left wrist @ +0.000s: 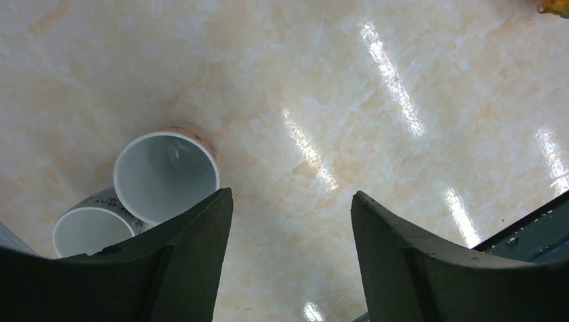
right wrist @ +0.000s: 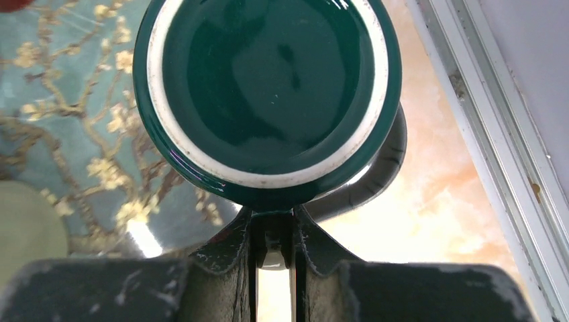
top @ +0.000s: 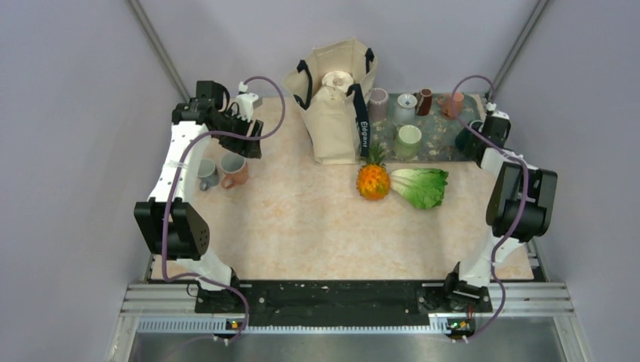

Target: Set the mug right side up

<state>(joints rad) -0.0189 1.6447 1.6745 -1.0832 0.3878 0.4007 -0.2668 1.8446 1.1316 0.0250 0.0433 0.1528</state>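
Near the arm bases the table [top: 302,241] is bare marble, w/ wide open room in front of the mat [top: 445,147]. A pineapple [top: 373,181] and a lettuce [top: 421,187] lie side by side just off the mat's near edge.

Well left of the mat, a brown mug [left wrist: 166,176] and a grey mug [left wrist: 90,231] touch, open mouths toward the wrist cam. The L gripper [left wrist: 292,221] hangs over bare marble beside them, fingers spread wide, nothing btwn.

The green mug [right wrist: 275,87] straddles the mat's right edge, base up, pale foot ring showing, so it is upside down. The R gripper [right wrist: 272,235] is nearly pressed together, pinching a thin pale bit at the mug's near side; can't tell which part. The metal rail [right wrist: 470,100] runs close past that edge, so there's little room.

A pale green cup [top: 408,141] stands mid-mat. A tote bag [top: 332,113] stands at the mat's left edge.
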